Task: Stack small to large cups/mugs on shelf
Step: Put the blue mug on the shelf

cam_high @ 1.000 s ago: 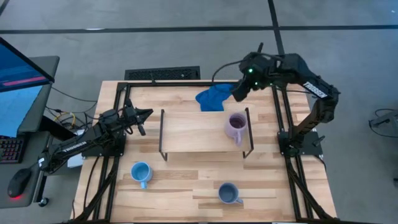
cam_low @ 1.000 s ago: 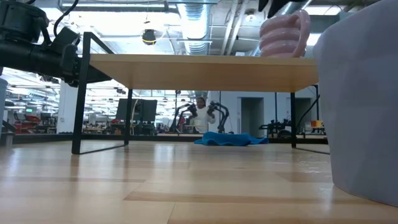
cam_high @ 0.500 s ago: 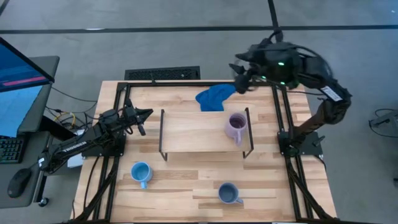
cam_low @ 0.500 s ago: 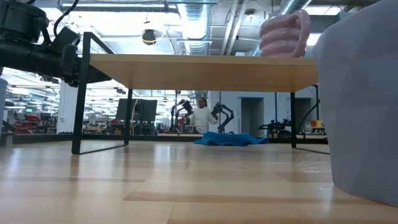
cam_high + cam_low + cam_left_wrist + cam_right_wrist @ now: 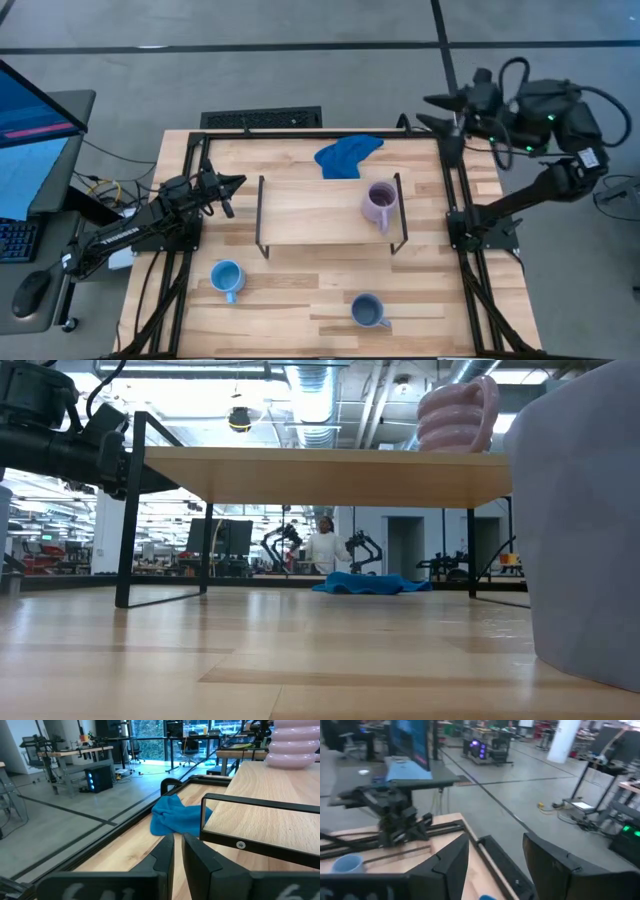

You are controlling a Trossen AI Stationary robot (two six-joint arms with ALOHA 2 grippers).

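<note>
The pale lilac mug (image 5: 380, 203) stands upright on the right end of the low wooden shelf (image 5: 320, 215); it also shows in the low view (image 5: 458, 415) and the left wrist view (image 5: 295, 745). The sky blue mug (image 5: 226, 277) and the grey-blue mug (image 5: 367, 311) stand on the tabletop near its front edge. My left gripper (image 5: 232, 185) is shut and empty, at the shelf's left end. My right gripper (image 5: 440, 112) is open and empty, raised over the table's far right corner.
A bright blue cloth (image 5: 345, 155) lies crumpled on the table behind the shelf. The grey-blue mug looms close on the right of the low view (image 5: 585, 530). Black frame rails run along the table's edges (image 5: 452, 190). A monitor (image 5: 30, 130) stands off the table's left.
My right gripper has swung away from above the blue cloth, just behind the lilac mug, toward the table's far right corner, turning about as it went. The lilac mug stays upright on the shelf. My left arm has kept still.
</note>
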